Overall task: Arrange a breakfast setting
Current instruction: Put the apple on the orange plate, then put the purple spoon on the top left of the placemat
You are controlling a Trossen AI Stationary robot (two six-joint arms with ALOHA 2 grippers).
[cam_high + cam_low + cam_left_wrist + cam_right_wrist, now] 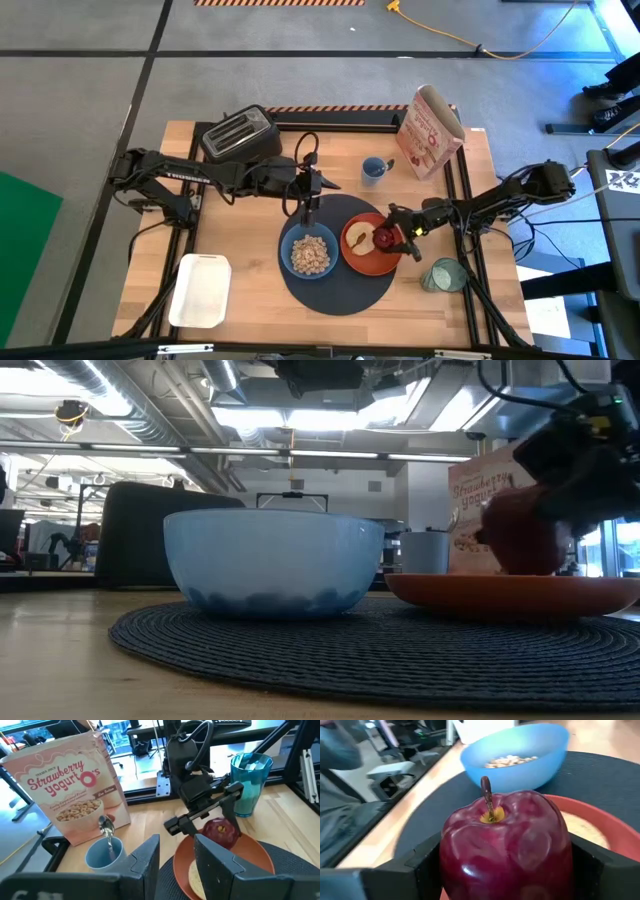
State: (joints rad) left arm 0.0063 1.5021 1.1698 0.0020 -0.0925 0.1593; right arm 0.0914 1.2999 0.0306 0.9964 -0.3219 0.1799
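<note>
Sitting between right claw fingers, apple over plate.

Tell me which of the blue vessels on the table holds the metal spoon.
The small blue mug beside the pink cereal box; the spoon stands in it. The light-blue bowl holds only cereal, and the blue-green glass holds no spoon.

Bright overhead lights, blurred foreground
</note>
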